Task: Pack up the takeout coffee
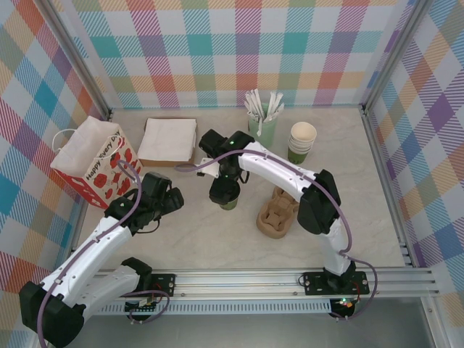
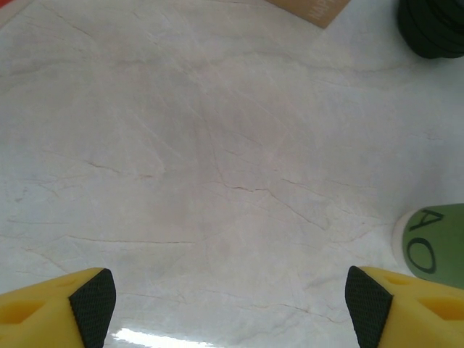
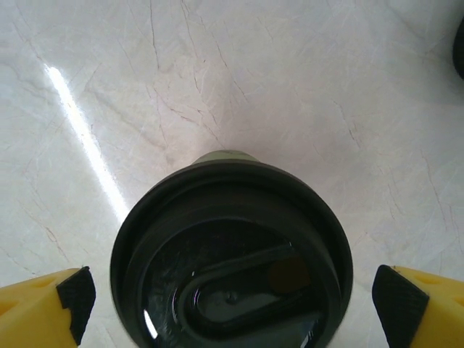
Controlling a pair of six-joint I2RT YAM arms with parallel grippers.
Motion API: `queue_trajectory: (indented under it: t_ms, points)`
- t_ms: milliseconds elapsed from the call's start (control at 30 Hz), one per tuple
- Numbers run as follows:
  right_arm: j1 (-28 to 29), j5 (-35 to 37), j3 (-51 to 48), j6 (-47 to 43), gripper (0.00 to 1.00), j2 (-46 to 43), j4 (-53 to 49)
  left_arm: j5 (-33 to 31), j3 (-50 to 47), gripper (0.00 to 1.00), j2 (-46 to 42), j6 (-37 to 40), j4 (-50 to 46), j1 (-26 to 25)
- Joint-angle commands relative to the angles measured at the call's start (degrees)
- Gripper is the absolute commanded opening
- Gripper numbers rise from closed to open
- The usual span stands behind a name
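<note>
The takeout coffee (image 1: 229,204) stands upright on the marble table, a small green cup with a round black lid (image 3: 232,254). My right gripper (image 1: 225,190) hangs straight over it and is open. Its yellow fingers with black pads (image 3: 76,293) stand either side of the lid, a narrow gap on each side. My left gripper (image 1: 171,200) is open to the left of the cup, over bare table, with nothing between its pads (image 2: 93,304). In the left wrist view the green cup wall (image 2: 435,250) shows at the right edge, just beyond the right fingertip.
A white paper bag with red fruit (image 1: 94,159) stands open at the far left. Behind are a napkin stack (image 1: 168,141), a pot of stirrers (image 1: 262,119) and stacked lidless cups (image 1: 301,141). A cardboard cup carrier (image 1: 278,215) lies right of the coffee.
</note>
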Motion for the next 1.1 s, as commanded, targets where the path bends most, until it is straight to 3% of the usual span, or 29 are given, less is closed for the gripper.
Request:
queue_trajectory:
  t_ms: [0, 267, 433, 667, 1067]
  points:
    - [-0.41, -2.57, 0.16, 2.62, 1.0, -6.61, -1.03, 5.95, -0.63, 0.85, -0.17, 0.31, 3.53, 0.58]
    - [-5.43, -6.01, -13.33, 11.92, 0.97, -19.18, 6.73, 22.17, -0.68, 0.85, 3.8, -1.04, 14.67, 0.56]
    - [-10.63, -11.63, -20.83, 26.6, 0.93, -22.25, 10.77, 31.84, -0.94, 0.84, 9.97, -5.8, 24.54, 0.6]
    - [-13.1, -17.91, -24.89, 38.99, 0.86, -19.34, 15.95, 36.62, 0.53, 0.82, 19.03, -8.53, 31.77, 0.6]
    - [-13.1, -17.51, -22.94, 41.32, 0.8, -13.58, 15.2, 35.46, 1.07, 0.77, 24.22, -8.66, 32.73, 0.61]
